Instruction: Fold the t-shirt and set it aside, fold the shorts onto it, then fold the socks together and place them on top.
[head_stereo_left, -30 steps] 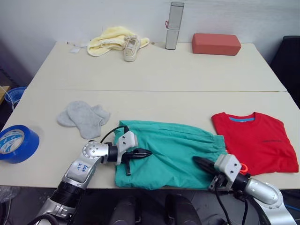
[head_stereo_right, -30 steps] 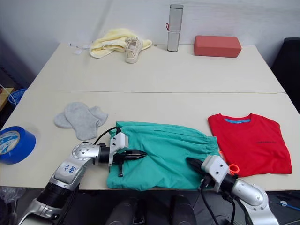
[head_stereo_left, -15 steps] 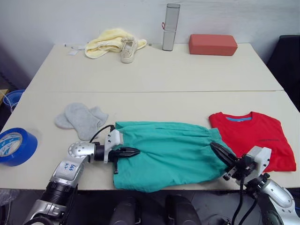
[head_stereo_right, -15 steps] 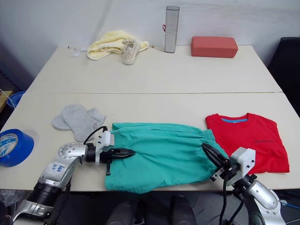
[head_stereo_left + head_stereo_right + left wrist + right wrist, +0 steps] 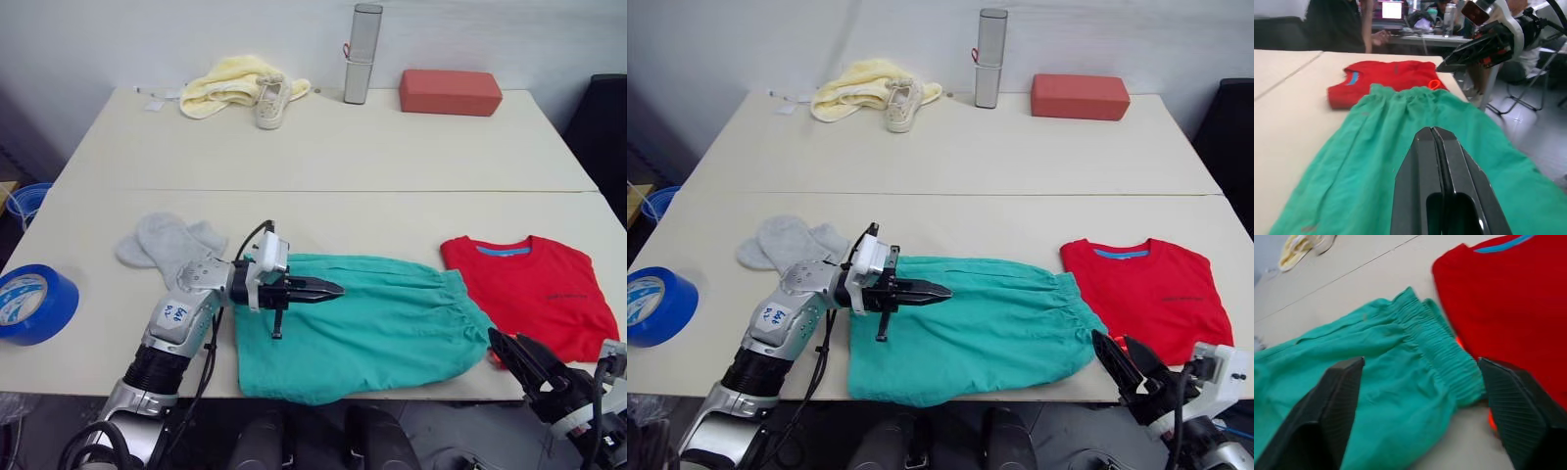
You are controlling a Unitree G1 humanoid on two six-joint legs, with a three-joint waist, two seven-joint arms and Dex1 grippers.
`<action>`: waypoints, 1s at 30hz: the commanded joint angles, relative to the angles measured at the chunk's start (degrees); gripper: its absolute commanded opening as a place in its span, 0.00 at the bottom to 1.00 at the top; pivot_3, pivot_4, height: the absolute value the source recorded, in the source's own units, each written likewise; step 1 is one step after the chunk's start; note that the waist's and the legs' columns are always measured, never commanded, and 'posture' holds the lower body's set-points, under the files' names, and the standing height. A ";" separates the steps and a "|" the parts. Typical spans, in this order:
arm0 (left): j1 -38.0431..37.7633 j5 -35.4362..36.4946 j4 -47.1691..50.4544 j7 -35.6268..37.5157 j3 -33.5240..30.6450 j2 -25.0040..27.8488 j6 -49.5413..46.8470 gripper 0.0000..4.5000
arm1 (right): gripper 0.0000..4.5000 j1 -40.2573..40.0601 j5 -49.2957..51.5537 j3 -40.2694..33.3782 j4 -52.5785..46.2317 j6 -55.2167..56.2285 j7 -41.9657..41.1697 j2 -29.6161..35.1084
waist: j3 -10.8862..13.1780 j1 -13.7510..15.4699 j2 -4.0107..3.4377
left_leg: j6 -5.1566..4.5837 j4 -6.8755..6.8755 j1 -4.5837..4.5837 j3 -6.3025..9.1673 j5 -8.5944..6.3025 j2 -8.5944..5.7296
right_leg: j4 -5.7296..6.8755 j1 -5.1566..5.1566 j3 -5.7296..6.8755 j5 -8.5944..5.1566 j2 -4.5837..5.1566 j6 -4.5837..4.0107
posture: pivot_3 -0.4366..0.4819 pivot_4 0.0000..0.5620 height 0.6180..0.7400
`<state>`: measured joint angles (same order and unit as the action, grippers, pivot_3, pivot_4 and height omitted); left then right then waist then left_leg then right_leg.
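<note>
While the shorts (image 5: 362, 318) lie spread at the bench's (image 5: 392, 157) 6 o'clock edge, the left tool (image 5: 333, 290) hovers over them with fingers pressed together. At 4 o'clock the right tool (image 5: 1115, 359) stands spread apart beside the folded t-shirt (image 5: 534, 289). Socks (image 5: 171, 245) rest at 9 o'clock.

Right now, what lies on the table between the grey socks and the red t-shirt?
The green shorts lie spread between the socks and the t-shirt, as the left eye view shows. The left tool, shut, is over the shorts.
</note>
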<state>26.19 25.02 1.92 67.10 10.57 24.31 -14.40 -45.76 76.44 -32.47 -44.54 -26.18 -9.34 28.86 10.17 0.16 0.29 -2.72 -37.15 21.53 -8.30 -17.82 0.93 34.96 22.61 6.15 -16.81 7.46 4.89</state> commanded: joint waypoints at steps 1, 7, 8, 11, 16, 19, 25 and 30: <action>0.40 -3.50 -2.98 0.39 3.10 -2.65 5.21 0.00 | 0.99 -7.32 11.00 -0.57 -2.81 -4.55 -0.31 1.69 | -0.08 0.45 -0.20 | -0.01 0.04 0.00 0.00 0.00 -0.01 | -0.01 0.00 0.01 -0.01 0.00 0.01 | 0.48 0.27 1.00; 2.57 -10.32 -10.84 0.15 5.38 -3.81 12.81 0.00 | 0.99 -8.58 20.21 2.58 1.01 -7.44 9.40 3.76 | 0.12 1.11 0.19 | -0.22 -0.03 0.09 0.01 -0.09 -0.02 | -0.21 0.00 -0.01 0.03 0.02 0.12 | 0.48 0.27 1.00; 2.62 -11.03 -11.71 0.09 5.58 -3.78 13.47 0.00 | 0.99 -7.96 20.54 3.34 1.90 -7.71 11.06 3.80 | 0.11 1.13 0.19 | -0.25 -0.02 0.12 0.00 -0.10 -0.02 | -0.30 0.00 -0.02 0.08 0.03 0.16 | 0.48 0.27 1.00; 2.28 -11.29 -13.06 -0.76 5.17 -4.43 13.51 0.00 | 0.99 -4.88 19.16 5.79 3.66 -8.16 13.14 3.43 | 0.05 1.15 0.08 | -0.34 0.00 0.21 0.01 -0.16 -0.02 | -0.49 0.02 -0.01 0.13 0.04 0.22 | 0.48 0.27 1.00; 2.00 -11.94 -14.22 -0.87 5.29 -4.64 14.12 0.00 | 0.99 0.82 19.59 8.65 5.84 -7.74 14.26 1.75 | 0.03 1.06 0.16 | -0.33 -0.07 0.63 0.04 0.18 -0.02 | -0.56 0.36 0.07 0.18 0.04 0.32 | 0.48 0.27 1.00; 2.44 -12.92 -16.63 -1.65 5.34 -5.07 14.97 0.00 | 0.99 5.38 18.88 11.53 8.37 -8.39 14.83 0.99 | -0.03 0.90 0.27 | -0.35 -0.13 0.66 0.03 0.18 -0.02 | -0.56 0.35 0.08 0.21 0.03 0.36 | 0.48 0.27 1.00; 3.38 -15.30 -21.76 -1.78 5.98 -5.61 16.60 0.00 | 0.99 13.29 17.75 17.95 11.27 -10.51 16.14 0.14 | -0.11 0.18 0.46 | -0.64 -0.18 0.63 0.04 0.09 -0.01 | -0.57 0.29 0.07 0.46 0.03 0.32 | 0.48 0.27 1.00; 4.21 -15.43 -23.92 -1.08 5.70 -6.07 17.35 0.00 | 0.87 19.69 13.53 21.94 14.17 -10.38 16.94 -2.35 | -0.18 -0.47 0.56 | -0.43 -0.12 0.56 0.05 0.21 0.03 | -0.57 0.26 0.08 0.62 0.02 0.20 | 0.48 0.27 1.00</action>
<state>29.89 9.83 -21.31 65.63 16.31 18.64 2.15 -26.74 91.45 -14.93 -32.10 -34.23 7.08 27.48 9.99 -0.31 0.85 -3.14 -37.25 22.09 -8.26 -17.60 0.96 34.40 22.88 6.23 -16.19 7.48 5.09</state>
